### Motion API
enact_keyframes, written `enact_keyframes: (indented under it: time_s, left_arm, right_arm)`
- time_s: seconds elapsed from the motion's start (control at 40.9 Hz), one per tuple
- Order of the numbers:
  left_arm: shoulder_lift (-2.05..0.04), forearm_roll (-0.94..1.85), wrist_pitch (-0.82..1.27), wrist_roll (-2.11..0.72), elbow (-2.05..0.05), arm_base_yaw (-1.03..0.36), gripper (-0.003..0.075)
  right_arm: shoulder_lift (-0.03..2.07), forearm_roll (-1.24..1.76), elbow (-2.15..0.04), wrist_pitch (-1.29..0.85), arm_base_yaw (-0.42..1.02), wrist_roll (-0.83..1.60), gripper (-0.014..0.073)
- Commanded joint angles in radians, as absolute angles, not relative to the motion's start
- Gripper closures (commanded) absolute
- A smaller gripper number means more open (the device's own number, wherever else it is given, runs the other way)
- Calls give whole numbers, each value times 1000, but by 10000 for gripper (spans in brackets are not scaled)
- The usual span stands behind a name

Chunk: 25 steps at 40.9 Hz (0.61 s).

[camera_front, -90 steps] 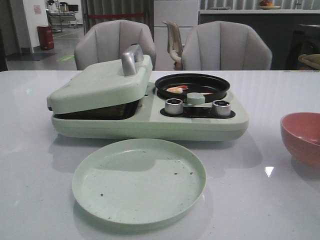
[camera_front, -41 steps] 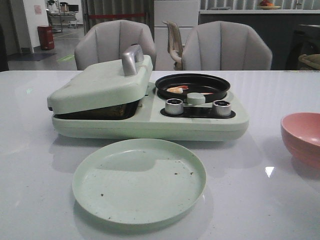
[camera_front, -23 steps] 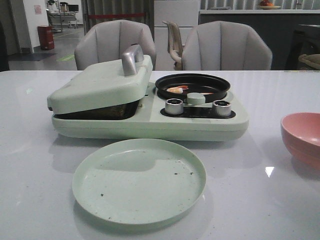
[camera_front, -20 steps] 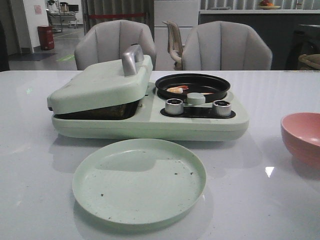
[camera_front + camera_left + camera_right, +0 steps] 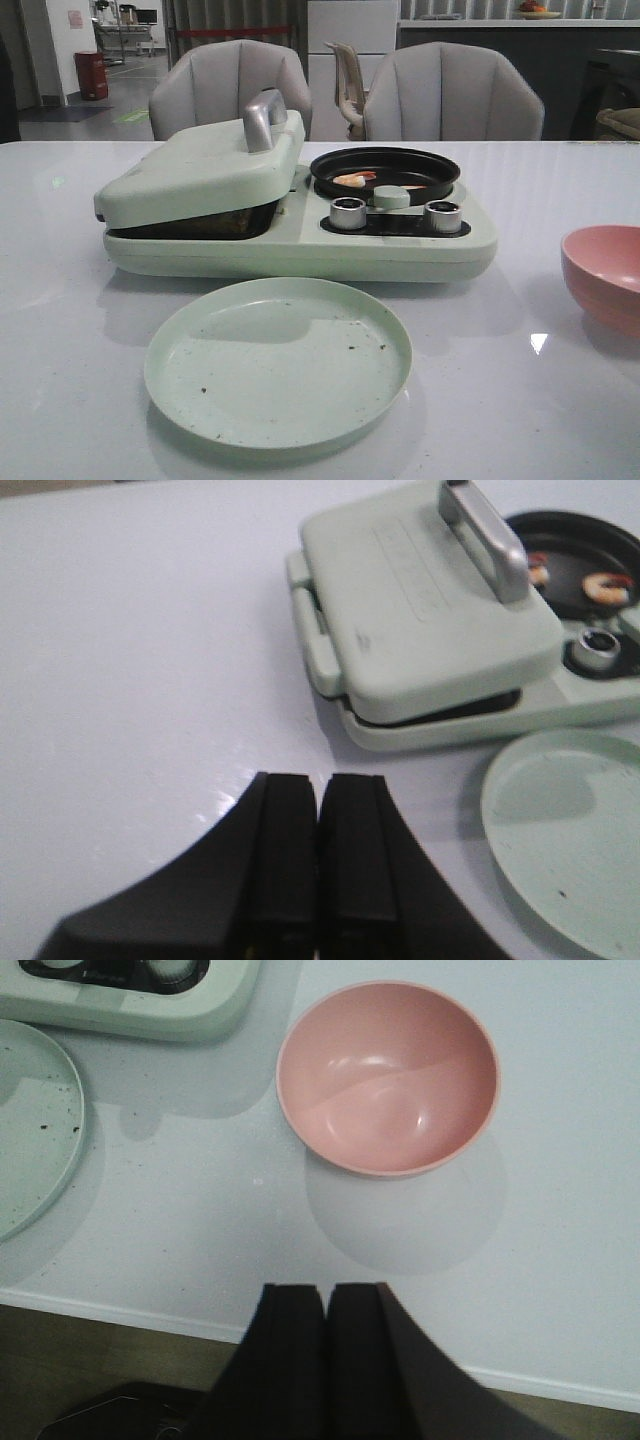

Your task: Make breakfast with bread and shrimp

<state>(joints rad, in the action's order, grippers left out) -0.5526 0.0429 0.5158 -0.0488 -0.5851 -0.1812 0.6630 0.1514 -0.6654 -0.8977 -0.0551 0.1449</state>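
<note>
Two small pinkish-orange shrimp (image 5: 605,585) lie in the round black pan (image 5: 400,163) on the right half of the pale green breakfast maker (image 5: 300,245); both shrimp (image 5: 352,179) show in the front view. The maker's left lid (image 5: 200,165), with a silver handle (image 5: 262,118), rests almost down over a dark tray. The bread is hidden. My left gripper (image 5: 320,780) is shut and empty above the table, to the left of the maker. My right gripper (image 5: 327,1290) is shut and empty over the table's near edge, short of the bowl. Neither gripper shows in the front view.
A pale green plate (image 5: 278,360) with dark crumbs sits in front of the maker. An empty pink bowl (image 5: 390,1075) stands at the right. Two silver knobs (image 5: 348,212) are on the maker's front. Chairs stand behind the table.
</note>
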Motion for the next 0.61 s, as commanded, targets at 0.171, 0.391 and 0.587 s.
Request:
enact_keyframes:
  time_s: [0.171, 0.391, 0.587]
  left_arm:
    - [-251, 50, 176, -49, -288, -70, 619]
    - [-78, 50, 26, -49, -117, -65, 619]
    - [30, 42, -17, -47, -4, -61, 619]
  right_arm:
    - [663, 161, -692, -845, -56, 145, 549]
    - [663, 161, -692, -845, -56, 145, 549]
    - [663, 161, -692, -845, -56, 145, 549]
